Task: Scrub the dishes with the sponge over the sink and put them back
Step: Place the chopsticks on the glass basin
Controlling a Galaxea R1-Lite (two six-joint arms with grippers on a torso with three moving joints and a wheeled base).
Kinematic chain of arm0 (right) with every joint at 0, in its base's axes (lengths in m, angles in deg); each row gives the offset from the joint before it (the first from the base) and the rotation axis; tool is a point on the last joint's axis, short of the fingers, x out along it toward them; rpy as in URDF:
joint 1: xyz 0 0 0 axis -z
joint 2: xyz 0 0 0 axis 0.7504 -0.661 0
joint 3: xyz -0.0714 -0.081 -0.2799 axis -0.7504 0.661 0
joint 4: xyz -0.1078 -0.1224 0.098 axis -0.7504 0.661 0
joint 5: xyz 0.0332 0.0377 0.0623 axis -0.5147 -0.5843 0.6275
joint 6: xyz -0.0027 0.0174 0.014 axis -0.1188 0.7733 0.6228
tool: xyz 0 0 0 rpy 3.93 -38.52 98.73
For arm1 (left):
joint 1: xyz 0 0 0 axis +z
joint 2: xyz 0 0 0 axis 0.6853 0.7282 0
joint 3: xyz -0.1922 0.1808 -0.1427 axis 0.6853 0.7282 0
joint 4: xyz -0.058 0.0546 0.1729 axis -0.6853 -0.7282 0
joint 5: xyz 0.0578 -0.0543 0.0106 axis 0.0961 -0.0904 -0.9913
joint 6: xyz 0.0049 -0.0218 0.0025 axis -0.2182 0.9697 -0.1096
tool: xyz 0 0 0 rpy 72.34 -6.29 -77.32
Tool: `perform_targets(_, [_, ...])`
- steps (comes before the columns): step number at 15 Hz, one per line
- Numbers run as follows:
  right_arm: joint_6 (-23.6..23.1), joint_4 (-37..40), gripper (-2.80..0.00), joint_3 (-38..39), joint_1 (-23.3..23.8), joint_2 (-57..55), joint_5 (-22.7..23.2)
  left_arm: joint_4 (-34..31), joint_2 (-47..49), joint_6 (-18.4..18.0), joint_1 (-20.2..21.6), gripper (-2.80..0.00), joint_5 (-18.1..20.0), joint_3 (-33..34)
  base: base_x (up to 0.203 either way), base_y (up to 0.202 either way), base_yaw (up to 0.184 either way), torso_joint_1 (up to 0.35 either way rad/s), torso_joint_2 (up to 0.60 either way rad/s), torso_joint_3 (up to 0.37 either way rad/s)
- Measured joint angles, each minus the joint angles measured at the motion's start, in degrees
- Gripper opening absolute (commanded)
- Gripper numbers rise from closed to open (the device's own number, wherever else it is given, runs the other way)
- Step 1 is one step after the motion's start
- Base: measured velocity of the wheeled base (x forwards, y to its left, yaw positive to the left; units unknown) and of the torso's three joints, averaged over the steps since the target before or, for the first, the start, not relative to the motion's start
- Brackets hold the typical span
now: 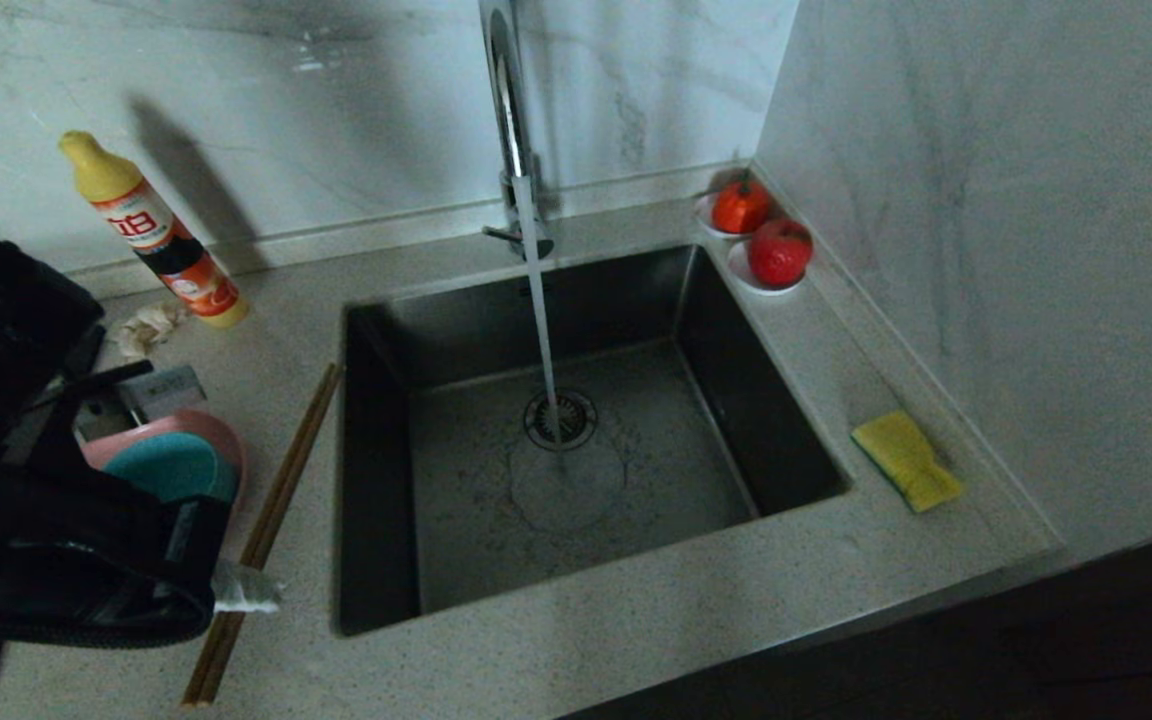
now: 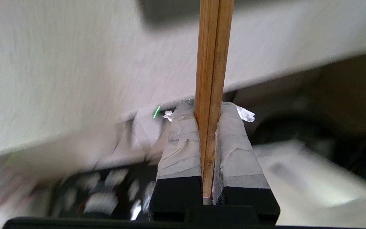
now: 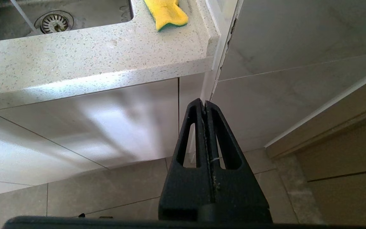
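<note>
My left gripper (image 1: 241, 590) is at the counter's front left, shut on a pair of wooden chopsticks (image 1: 281, 490). In the left wrist view the chopsticks (image 2: 213, 63) run out between the two taped fingers (image 2: 183, 143). Just behind the arm sit the pink plate (image 1: 224, 432) and the teal bowl (image 1: 176, 465) on it, both partly hidden. The yellow sponge (image 1: 906, 460) lies on the counter right of the sink (image 1: 766, 410). My right gripper (image 3: 204, 102) hangs shut and empty in front of the counter edge.
Water runs from the chrome tap (image 1: 511, 110) onto the drain (image 1: 559, 418). A detergent bottle (image 1: 151, 235) and a beige cloth wad (image 1: 144, 328) stand at the back left. Two red fruits (image 1: 779, 252) on white saucers sit in the back right corner beside the wall.
</note>
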Motion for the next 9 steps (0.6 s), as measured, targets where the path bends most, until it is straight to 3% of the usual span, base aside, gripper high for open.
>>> perform_targets(3, [0.0, 0.0, -2.80, 0.0, 0.0, 0.0, 0.0, 9.3, -3.9, 3.3, 0.0, -2.80, -4.5, -0.5, 0.000, 0.000, 0.000, 0.000, 0.00, 0.000])
perform_targets(5, [0.0, 0.0, -2.80, 0.0, 0.0, 0.0, 0.0, 12.2, -5.4, 5.8, 0.0, -2.80, -11.0, -1.7, 0.000, 0.000, 0.000, 0.000, 0.00, 0.000])
perform_targets(9, [0.0, 0.0, -2.80, 0.0, 0.0, 0.0, 0.0, 13.3, -6.3, 6.1, 0.1, -2.80, -23.8, -4.3, 0.000, 0.000, 0.000, 0.000, 0.00, 0.000])
